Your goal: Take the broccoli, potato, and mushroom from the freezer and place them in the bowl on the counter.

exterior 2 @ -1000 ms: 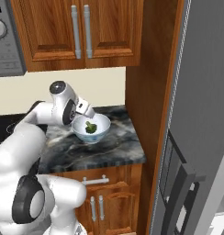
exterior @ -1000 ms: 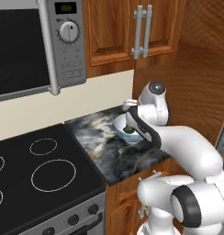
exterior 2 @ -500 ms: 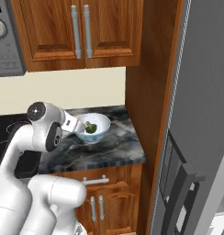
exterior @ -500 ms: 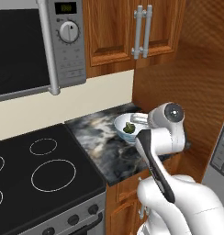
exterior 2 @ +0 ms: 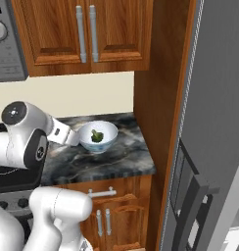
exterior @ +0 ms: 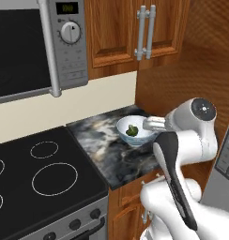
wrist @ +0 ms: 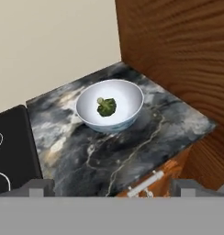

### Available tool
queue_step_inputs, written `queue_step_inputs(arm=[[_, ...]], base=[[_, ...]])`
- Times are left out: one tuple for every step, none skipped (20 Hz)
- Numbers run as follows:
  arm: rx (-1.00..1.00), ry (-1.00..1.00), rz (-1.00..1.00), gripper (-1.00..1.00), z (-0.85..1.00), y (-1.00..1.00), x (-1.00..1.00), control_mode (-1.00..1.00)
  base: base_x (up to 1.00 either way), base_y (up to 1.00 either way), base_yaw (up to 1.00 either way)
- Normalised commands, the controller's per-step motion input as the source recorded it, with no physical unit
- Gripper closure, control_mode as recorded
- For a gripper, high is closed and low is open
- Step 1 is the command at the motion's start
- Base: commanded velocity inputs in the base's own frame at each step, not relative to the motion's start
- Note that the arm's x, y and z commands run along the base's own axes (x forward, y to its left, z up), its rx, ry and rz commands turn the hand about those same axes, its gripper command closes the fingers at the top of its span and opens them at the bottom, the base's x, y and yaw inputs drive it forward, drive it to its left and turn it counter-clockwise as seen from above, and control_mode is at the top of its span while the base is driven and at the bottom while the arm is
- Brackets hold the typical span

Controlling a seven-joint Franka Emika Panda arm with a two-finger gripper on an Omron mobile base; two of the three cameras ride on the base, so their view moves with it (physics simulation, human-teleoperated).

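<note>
Here the gripper (wrist: 109, 186) stands wide and empty (touching nothing), while the dark green, lumpy broccoli (wrist: 106, 106) sits in the white bowl (wrist: 127, 98) on the marbled table (wrist: 132, 142).

1. The bowl (exterior: 135, 131) in the left base view: its right rim is covered by the arm's white wrist link.
2. The counter (exterior: 111, 150) in the left base view: its front right corner is hidden behind the arm.
3. The stovetop (wrist: 8, 147) in the hand view: cut off by the left edge; ring marks are partly shown.
4. The freezer (exterior 2: 214, 147) in the right base view: cut off by the right edge and bottom; only a bit of its interior can be seen.
5. The gripper (wrist: 111, 188) in the hand view: just the finger tips rise at the bottom, standing wide apart.
6. The broccoli (exterior 2: 96, 136) in the right base view: too small to make out surface detail.
</note>
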Motion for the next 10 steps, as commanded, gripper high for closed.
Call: queue_step_inputs(arm=[[0.0,0.02,0.14,-1.0,0.01,0.0,-1.0,-1.0],[-0.02,0.0,0.13,-1.0,0.0,0.0,-1.0,-1.0],[-0.07,0.0,0.07,-1.0,-0.16,0.04,-1.0,-1.0],[-0.07,0.0,0.05,-1.0,-0.25,0.0,-1.0,-1.0],[0.0,0.0,0.0,-1.0,0.0,0.0,0.0,1.0],[0.0,0.0,0.0,-1.0,0.0,0.0,0.0,1.0],[0.0,0.0,0.0,-1.0,0.0,0.0,0.0,1.0],[0.0,0.0,0.0,-1.0,0.0,0.0,0.0,1.0],[0.0,0.0,0.0,-1.0,0.0,0.0,0.0,1.0],[0.0,0.0,0.0,-1.0,0.0,0.0,0.0,1.0]], base=[[0.0,0.0,0.0],[0.0,0.0,0.0],[0.0,0.0,0.0],[0.0,0.0,0.0],[-1.0,0.0,0.0],[-1.0,0.0,0.0],[-1.0,-0.01,-0.08],[-1.0,0.0,-0.18],[-1.0,0.0,-0.31],[-1.0,0.0,-0.39]])
